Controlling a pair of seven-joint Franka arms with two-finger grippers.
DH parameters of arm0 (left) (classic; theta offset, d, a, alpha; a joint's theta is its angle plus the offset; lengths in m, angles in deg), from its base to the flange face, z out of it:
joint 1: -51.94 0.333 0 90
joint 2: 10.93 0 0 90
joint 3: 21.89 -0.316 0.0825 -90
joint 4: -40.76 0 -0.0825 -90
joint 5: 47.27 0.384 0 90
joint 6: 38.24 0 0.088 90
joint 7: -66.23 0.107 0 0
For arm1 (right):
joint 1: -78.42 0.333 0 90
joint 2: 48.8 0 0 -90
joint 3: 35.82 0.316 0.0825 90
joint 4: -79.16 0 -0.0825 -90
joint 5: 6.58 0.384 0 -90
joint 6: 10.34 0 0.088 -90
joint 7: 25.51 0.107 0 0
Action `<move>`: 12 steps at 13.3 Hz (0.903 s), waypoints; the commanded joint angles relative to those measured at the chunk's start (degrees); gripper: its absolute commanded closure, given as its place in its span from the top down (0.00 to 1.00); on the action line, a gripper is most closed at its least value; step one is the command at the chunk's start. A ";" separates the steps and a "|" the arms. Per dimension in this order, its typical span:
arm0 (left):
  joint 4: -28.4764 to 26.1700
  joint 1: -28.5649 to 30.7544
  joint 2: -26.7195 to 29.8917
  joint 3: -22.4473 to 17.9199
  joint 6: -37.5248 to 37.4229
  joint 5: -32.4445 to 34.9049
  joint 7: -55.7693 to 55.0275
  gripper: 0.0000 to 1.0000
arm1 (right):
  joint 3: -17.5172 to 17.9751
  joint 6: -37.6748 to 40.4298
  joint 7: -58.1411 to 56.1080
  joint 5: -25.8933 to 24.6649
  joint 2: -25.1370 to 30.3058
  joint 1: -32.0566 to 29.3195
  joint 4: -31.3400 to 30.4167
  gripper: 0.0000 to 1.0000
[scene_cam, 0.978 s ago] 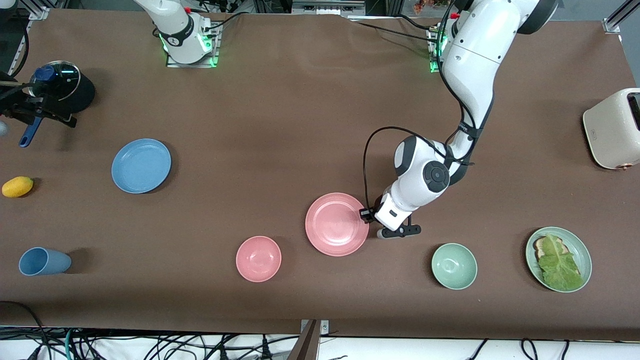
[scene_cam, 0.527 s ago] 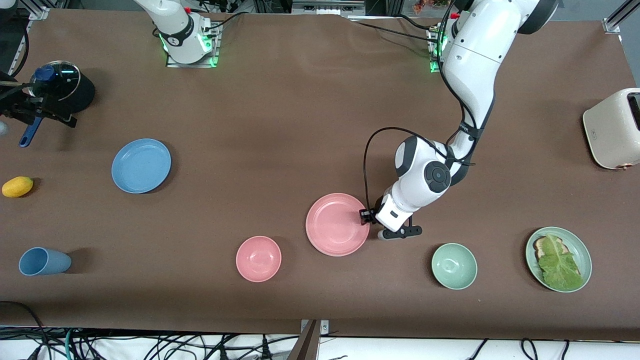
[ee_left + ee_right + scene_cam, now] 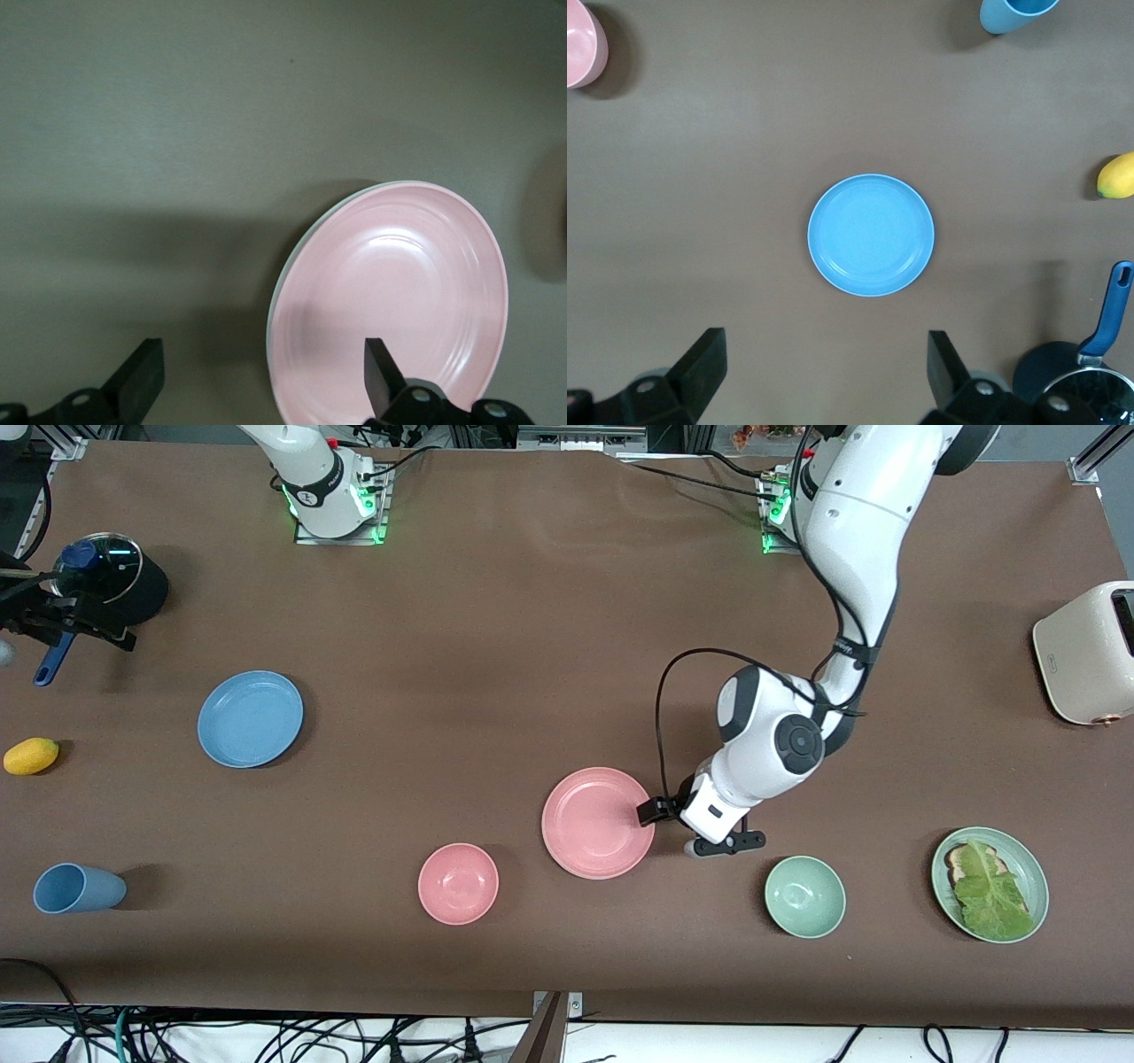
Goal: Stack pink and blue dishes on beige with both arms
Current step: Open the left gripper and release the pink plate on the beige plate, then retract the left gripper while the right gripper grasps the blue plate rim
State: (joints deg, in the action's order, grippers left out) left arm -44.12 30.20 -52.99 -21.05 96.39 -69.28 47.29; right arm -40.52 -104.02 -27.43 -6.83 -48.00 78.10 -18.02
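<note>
The pink plate [image 3: 598, 823] lies flat near the table's middle, and in the left wrist view [image 3: 399, 301] a thin pale edge [image 3: 282, 297] shows under its rim. No separate beige plate shows in the front view. My left gripper [image 3: 689, 828] is open, low at the plate's edge toward the left arm's end. One of its fingers [image 3: 379, 376] is over the plate and the other is over bare cloth. The blue plate [image 3: 250, 718] lies toward the right arm's end. My right gripper [image 3: 824, 372] hangs open high over the table by the blue plate [image 3: 871, 235], at the left edge of the front view.
A pink bowl [image 3: 458, 883] sits beside the pink plate, nearer the camera. A green bowl [image 3: 804, 896], a green plate with toast and lettuce [image 3: 990, 883] and a cream toaster [image 3: 1085, 653] are toward the left arm's end. A blue cup [image 3: 75, 887], a yellow fruit [image 3: 31, 755] and a lidded pot [image 3: 111, 584] are toward the right arm's end.
The left arm's wrist and elbow have swung toward its own end of the table and the gripper has turned at the plate's edge. The plates have not moved.
</note>
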 commanded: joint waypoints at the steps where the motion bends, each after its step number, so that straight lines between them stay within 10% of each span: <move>1: -0.73 1.08 3.91 -0.48 -5.68 7.03 -0.13 0.99 | -0.31 3.83 0.60 -0.19 -2.63 0.15 -0.56 1.00; 12: 0.77 15.66 9.88 -0.83 -21.42 11.90 28.14 1.00 | -7.61 -15.55 -14.48 11.65 -23.27 -7.66 -10.23 1.00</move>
State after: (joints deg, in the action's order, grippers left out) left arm -43.06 43.46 -44.92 -22.24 77.41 -58.65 69.85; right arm -48.61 -116.93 -36.66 1.52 -68.67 73.59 -27.22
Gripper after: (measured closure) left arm 0.000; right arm 0.000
